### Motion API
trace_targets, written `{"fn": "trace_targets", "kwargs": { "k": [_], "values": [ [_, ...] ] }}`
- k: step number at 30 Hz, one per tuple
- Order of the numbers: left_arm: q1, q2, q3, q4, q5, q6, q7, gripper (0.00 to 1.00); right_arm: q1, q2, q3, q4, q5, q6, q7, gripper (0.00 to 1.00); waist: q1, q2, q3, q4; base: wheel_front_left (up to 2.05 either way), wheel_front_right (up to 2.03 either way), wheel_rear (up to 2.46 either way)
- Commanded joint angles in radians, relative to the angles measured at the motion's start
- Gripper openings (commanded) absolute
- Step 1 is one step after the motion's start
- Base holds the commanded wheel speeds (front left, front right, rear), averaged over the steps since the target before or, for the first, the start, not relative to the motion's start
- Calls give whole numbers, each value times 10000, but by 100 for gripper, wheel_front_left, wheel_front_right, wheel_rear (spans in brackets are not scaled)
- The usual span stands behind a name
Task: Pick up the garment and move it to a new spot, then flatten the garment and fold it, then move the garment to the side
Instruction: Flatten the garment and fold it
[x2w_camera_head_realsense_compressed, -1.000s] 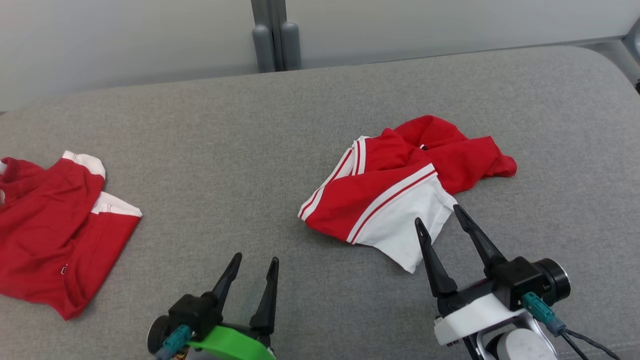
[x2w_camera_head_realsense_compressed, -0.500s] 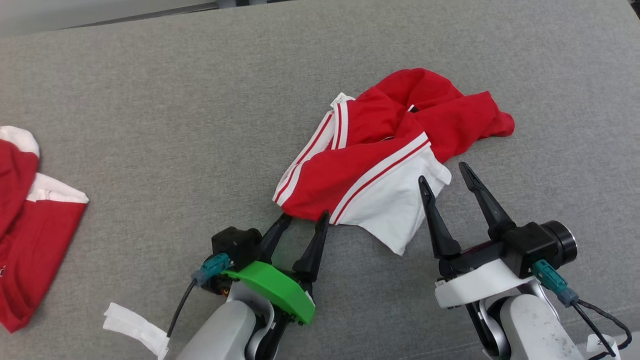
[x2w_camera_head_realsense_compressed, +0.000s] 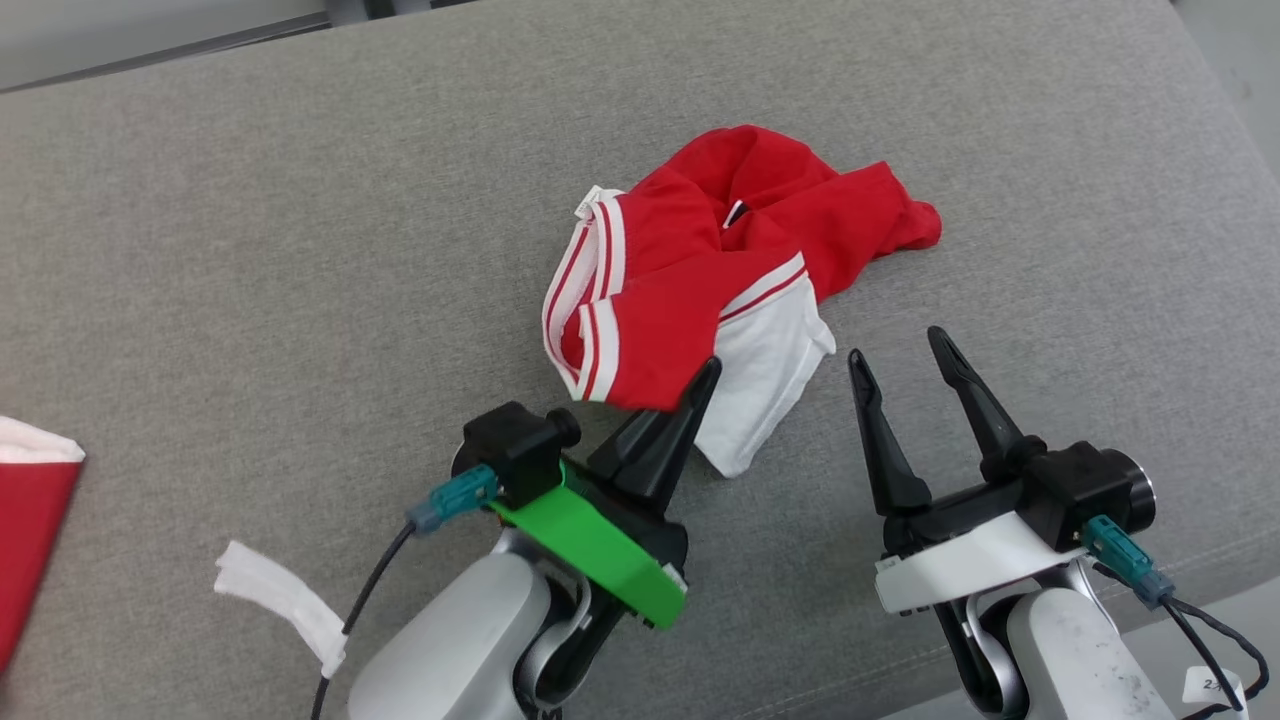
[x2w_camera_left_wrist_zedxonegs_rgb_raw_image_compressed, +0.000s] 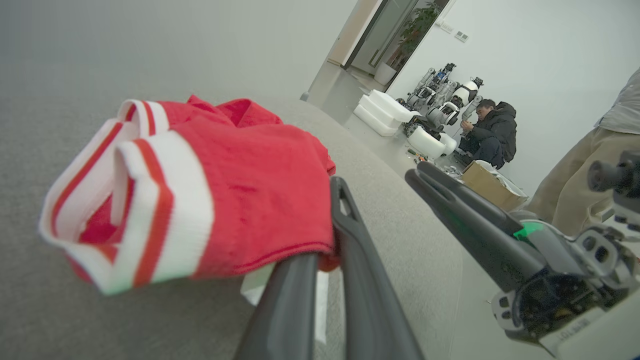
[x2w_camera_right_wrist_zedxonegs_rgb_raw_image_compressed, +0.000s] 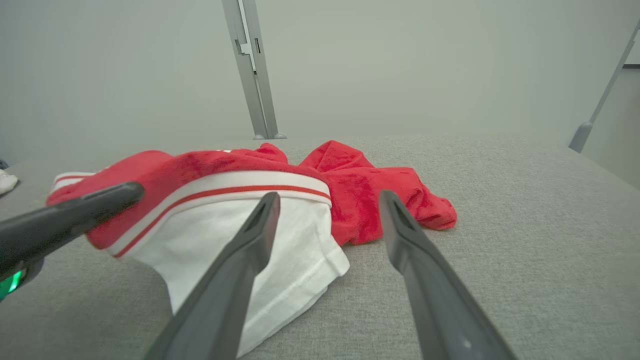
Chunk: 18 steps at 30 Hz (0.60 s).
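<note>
A crumpled red and white garment (x2w_camera_head_realsense_compressed: 700, 240) lies bunched in the middle of a grey cushion (x2w_camera_head_realsense_compressed: 300, 250). The left gripper (x2w_camera_head_realsense_compressed: 703, 378), reaching in from 7 o'clock of the pile, has its fingers pinched together on the near red hem. The right gripper (x2w_camera_head_realsense_compressed: 895, 345) sits at 4 o'clock, fingers apart and empty, just beside the white panel. The pinch looks shallow, catching only the hem's edge. A lift could let the cloth slip free, or drag the rest along the cushion and twist it further.
</note>
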Motion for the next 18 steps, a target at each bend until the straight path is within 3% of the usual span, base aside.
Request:
{"fn": "trace_targets", "kwargs": {
  "k": [1,6,12,18],
  "values": [
    [-571,182,-265,-231,-233,-27,3,0,24,-18,-18,-2,135,-17,-2,100,-1,-1,-223,-330,0,0,0],
    [-2894,458,-1213,-697,-1395,-27,324,0,266,-31,-557,10,600,-17,-2,100,-1,-1,-579,-896,0,0,0],
    [-5712,366,-1146,-781,-2860,-27,941,0,428,-14,-1604,114,1012,-16,-2,100,-1,-1,-1042,-1709,0,0,0],
    [-8104,159,-1035,-381,-3668,-27,995,0,582,-17,-2313,205,940,-17,-2,100,-1,-1,-1353,-2082,0,0,0]
  ]
}}
